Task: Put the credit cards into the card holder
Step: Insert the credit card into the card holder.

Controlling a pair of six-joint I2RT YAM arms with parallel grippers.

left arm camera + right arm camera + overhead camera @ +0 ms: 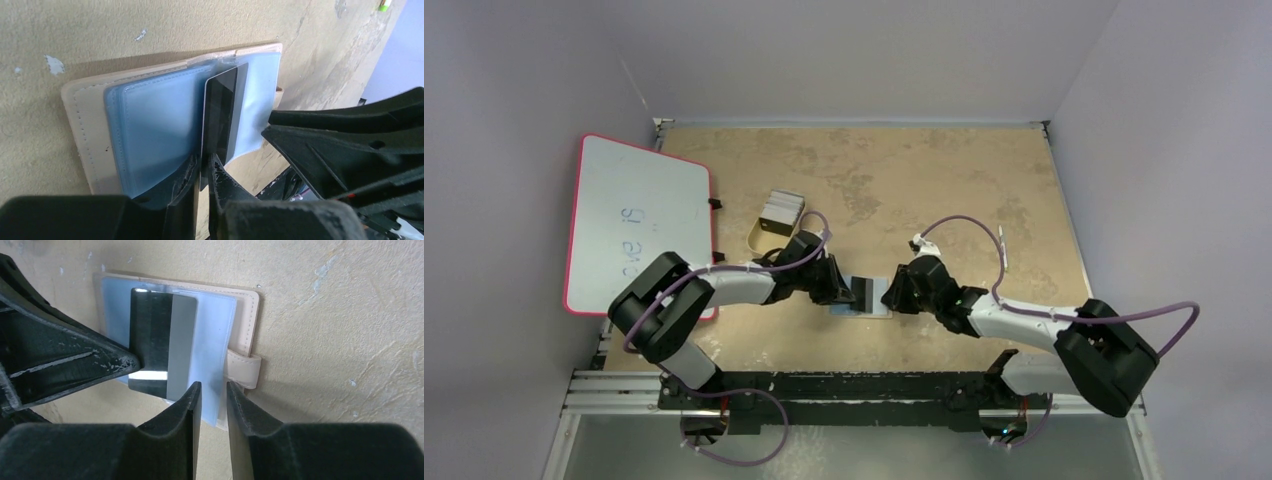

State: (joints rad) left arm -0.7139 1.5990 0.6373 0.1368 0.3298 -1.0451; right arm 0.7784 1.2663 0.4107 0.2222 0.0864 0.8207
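Note:
The tan card holder [876, 309] lies open on the table, blue-grey pockets up, and shows in the left wrist view [82, 130] and the right wrist view [247, 315]. My left gripper [846, 289] [204, 165] is shut on the black card [220, 115], held on edge with its far end at the holder's middle; the card also shows in the right wrist view [150, 340]. My right gripper [887, 293] [214, 387] is part open at the edge of a clear pocket leaf [212, 335] beside the snap strap [242, 370]. More cards [782, 210] stand in the yellow tray.
The yellow tray [757, 236] sits behind the left arm. A pink-framed whiteboard [639, 225] lies at the table's left edge. Both grippers are close together over the holder, the right fingers [340, 145] beside the black card.

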